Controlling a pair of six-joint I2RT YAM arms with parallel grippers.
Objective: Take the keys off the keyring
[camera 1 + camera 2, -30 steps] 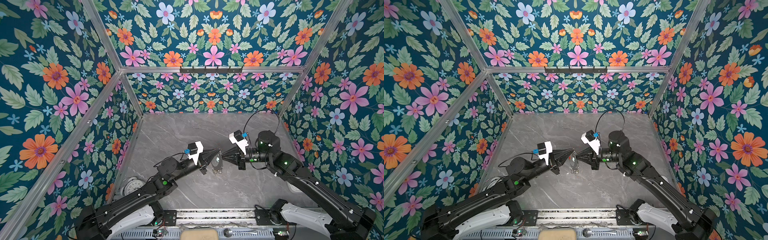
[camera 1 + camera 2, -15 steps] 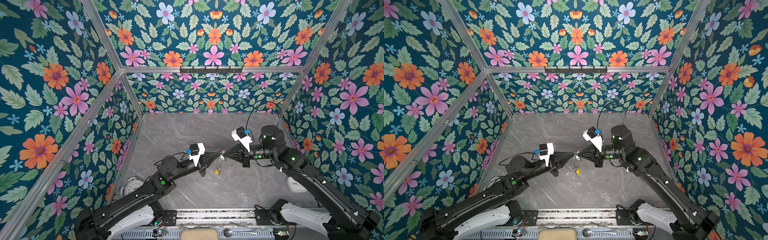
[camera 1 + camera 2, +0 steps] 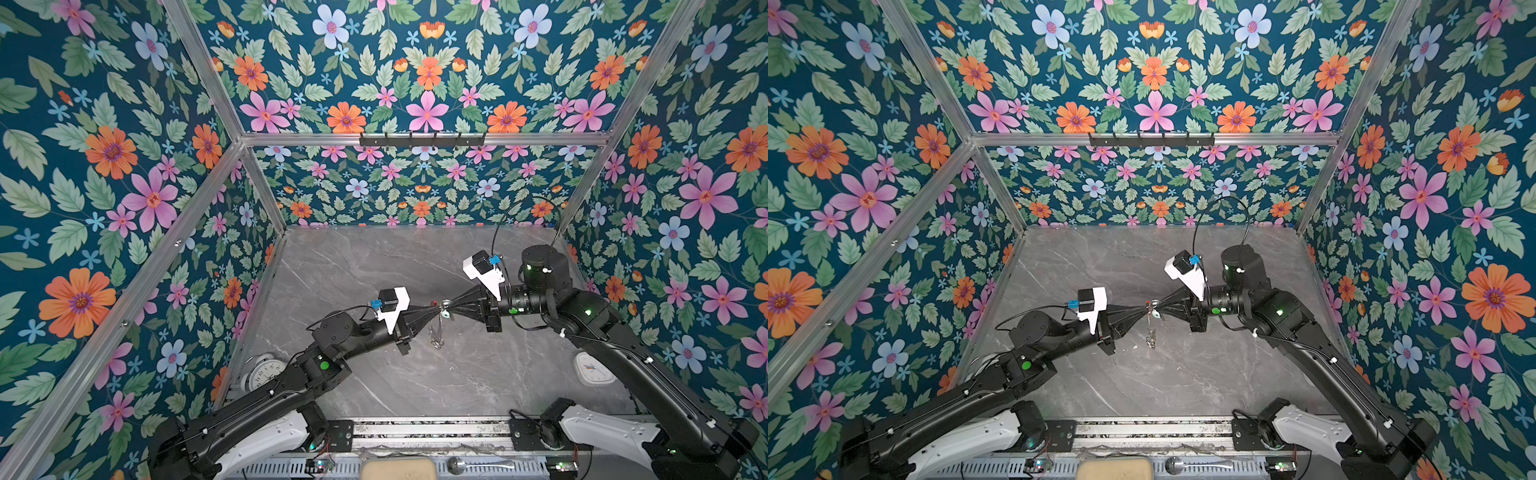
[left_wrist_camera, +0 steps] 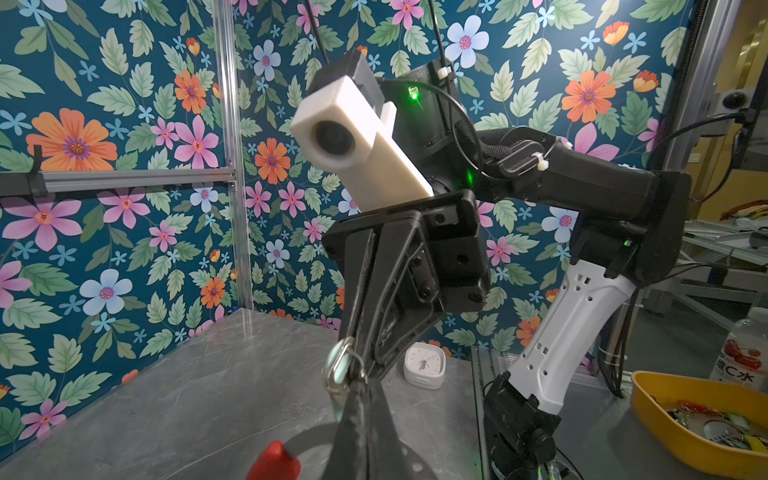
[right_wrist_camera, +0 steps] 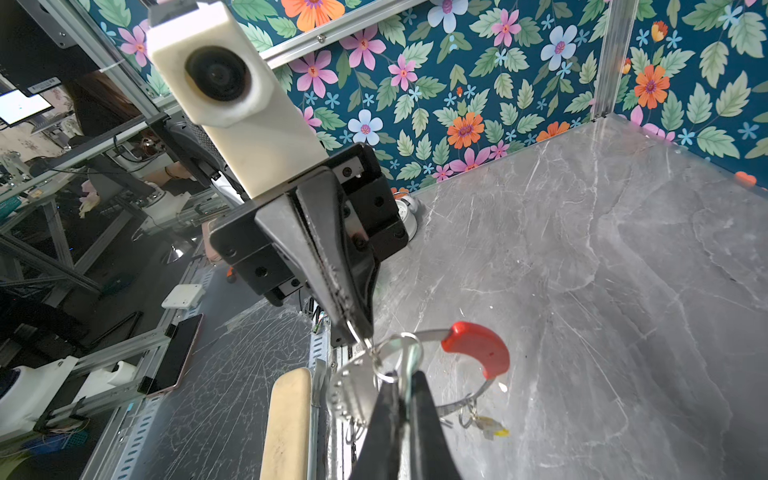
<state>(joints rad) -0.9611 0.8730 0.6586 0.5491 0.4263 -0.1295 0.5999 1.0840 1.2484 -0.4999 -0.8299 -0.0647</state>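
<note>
My two grippers meet tip to tip above the middle of the table in both top views. The left gripper is shut on the thin wire of the keyring close to its red section. The right gripper is shut on a key's pale oblong tag, seen edge-on between its jaws and hooked by a small silver ring. The keyring hangs below the tips. A key with a yellow tag dangles from its lower rim.
A round white alarm clock stands at the table's left edge and a square white clock at the right edge. A hook rail runs along the back wall. A yellow tray sits outside the cell.
The keyring has turned from nearly face-on to edge-on and now hangs straight down from the tips. Both grippers have stayed shut; the right wrist has drawn slightly back and to the right.
</note>
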